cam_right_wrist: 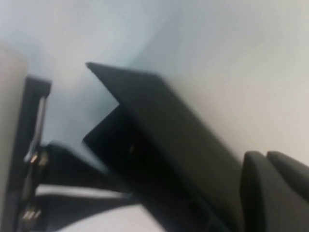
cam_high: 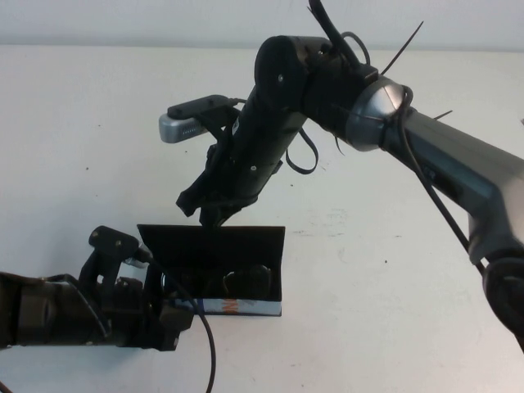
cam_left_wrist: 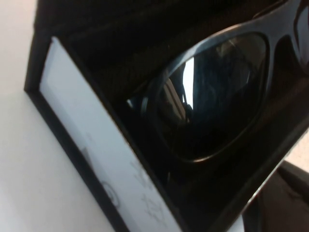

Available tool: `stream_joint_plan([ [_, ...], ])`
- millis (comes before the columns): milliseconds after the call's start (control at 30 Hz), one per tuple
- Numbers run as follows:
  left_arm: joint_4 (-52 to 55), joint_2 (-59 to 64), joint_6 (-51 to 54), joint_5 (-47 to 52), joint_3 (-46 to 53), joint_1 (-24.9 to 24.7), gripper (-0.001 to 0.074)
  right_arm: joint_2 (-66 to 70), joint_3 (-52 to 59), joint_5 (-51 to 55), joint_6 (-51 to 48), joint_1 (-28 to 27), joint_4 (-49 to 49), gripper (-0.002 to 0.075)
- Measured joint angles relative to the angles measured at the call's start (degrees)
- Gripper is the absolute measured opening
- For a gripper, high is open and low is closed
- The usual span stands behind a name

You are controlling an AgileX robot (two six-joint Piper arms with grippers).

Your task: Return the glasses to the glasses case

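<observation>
The glasses case (cam_high: 214, 247) lies open near the table's front, its flap lid standing up and its white printed front edge (cam_high: 242, 307) facing me. The dark glasses (cam_high: 250, 281) lie inside it. In the left wrist view a lens of the glasses (cam_left_wrist: 217, 96) fills the black lining behind the case's white edge (cam_left_wrist: 82, 121). My left gripper (cam_high: 178, 315) is at the case's left end, one finger (cam_left_wrist: 285, 203) against its outer wall. My right gripper (cam_high: 209, 217) is shut and empty, just above the lid's top edge (cam_right_wrist: 169, 121); its fingers (cam_right_wrist: 256, 193) sit pressed together.
The white table (cam_high: 393, 270) stretches to the right of and behind the case. My right arm (cam_high: 442, 155) reaches in from the right, high above the table, with loose cables around its wrist.
</observation>
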Motion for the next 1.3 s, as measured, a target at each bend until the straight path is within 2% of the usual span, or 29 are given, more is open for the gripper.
stream_joint_plan([
  [400, -0.11, 0.0, 0.03, 0.0, 0.0, 0.0, 0.0, -5.97, 18.21, -0.2, 0.1, 1.94, 1.6, -0.0013],
  [567, -0.11, 0.0, -0.22, 0.0, 0.0, 0.0, 0.0, -6.08, 19.74, -0.44, 0.1, 1.94, 1.09, -0.0013],
  [867, 4.39, -2.05, -7.04, 0.13, 0.96, 0.0, 0.0, -9.27, 20.03, -0.44, 0.37, 1.98, 0.58, -0.0013],
  [1067, 5.28, -10.71, -11.66, 1.75, 1.62, -1.31, 0.0, -16.85, 20.16, -0.44, 4.9, 2.11, -1.95, -0.0013],
  [1300, 6.28, -26.96, -16.89, 3.07, 1.66, -4.79, 0.0, -28.31, 20.3, -0.01, 10.86, 2.2, -6.39, -0.0013],
])
